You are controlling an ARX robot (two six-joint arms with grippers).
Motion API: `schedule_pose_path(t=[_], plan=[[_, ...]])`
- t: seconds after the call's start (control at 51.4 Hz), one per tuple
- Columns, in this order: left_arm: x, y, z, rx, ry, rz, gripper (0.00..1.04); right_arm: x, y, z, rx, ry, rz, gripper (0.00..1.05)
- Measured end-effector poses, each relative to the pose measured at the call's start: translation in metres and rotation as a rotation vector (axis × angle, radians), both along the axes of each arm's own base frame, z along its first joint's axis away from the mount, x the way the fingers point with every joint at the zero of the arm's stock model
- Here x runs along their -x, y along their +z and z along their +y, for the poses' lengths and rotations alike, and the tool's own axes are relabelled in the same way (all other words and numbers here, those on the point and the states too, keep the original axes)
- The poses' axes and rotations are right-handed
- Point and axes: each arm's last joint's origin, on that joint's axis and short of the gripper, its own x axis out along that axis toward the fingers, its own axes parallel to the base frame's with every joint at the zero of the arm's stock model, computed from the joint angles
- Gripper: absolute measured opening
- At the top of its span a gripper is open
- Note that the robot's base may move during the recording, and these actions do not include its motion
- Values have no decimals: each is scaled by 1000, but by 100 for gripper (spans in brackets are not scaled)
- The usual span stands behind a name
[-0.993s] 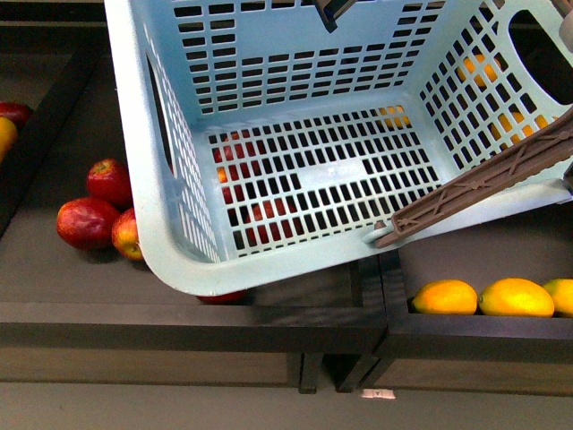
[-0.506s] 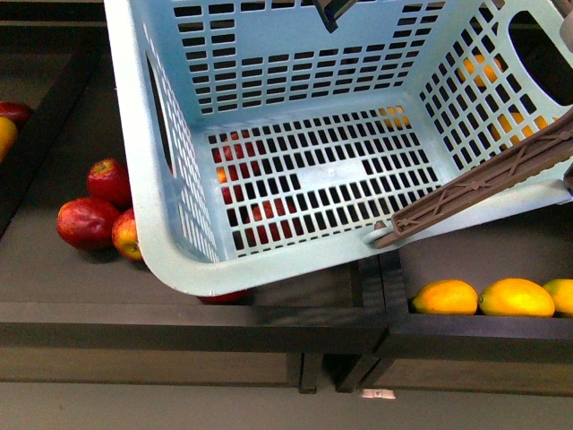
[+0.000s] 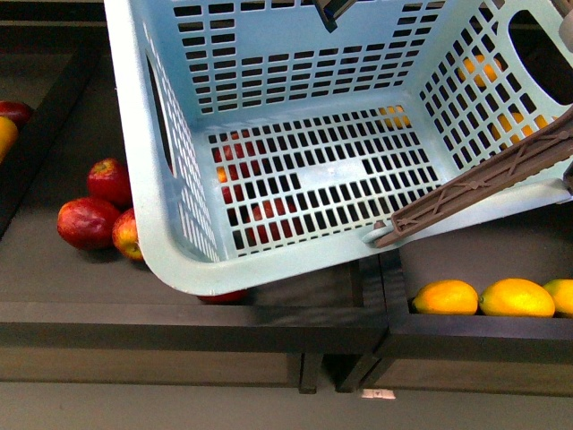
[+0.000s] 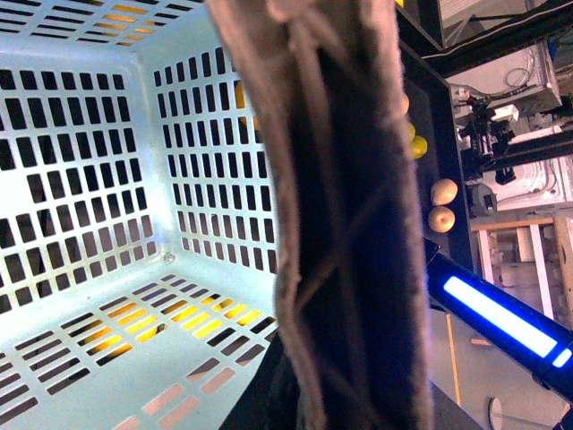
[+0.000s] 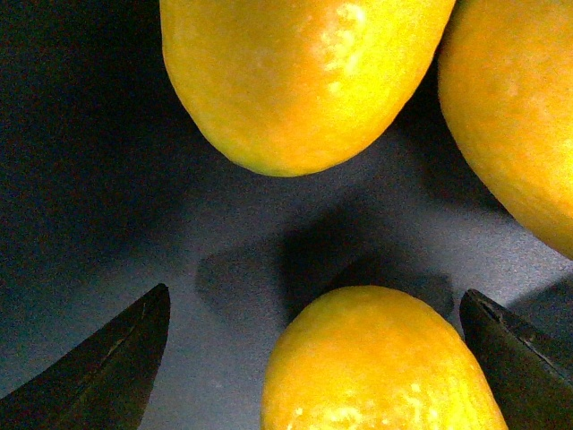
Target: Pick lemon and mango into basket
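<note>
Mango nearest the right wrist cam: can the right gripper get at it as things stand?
Probably yes. The right gripper has its jaws open either side of the mango, nothing between; the two neighbouring mangoes lie apart from it.

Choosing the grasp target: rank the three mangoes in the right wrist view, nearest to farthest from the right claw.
1. Near mango: between the fingers of the right claw.
2-3. Too close to call: centre mango, straight ahead; cropped mango, beside one finger.
</note>
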Motion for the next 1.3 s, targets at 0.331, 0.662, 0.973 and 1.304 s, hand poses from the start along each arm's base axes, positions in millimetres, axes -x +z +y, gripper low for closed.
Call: schedule_pose_path(t=[0.331,0.662,0.973,1.304], plan=[[0,0,0,0,0,0,5,7,-5,-2,1,11,19,71],[0,0,0,0,0,0,5,25,-6,-2,-23,5,24,50],[0,0,0,0,0,0,5,35,0,2,-65,1,-18,50],[0,0,0,0,1,0,5,51,60,12,-63,32,-201,50]])
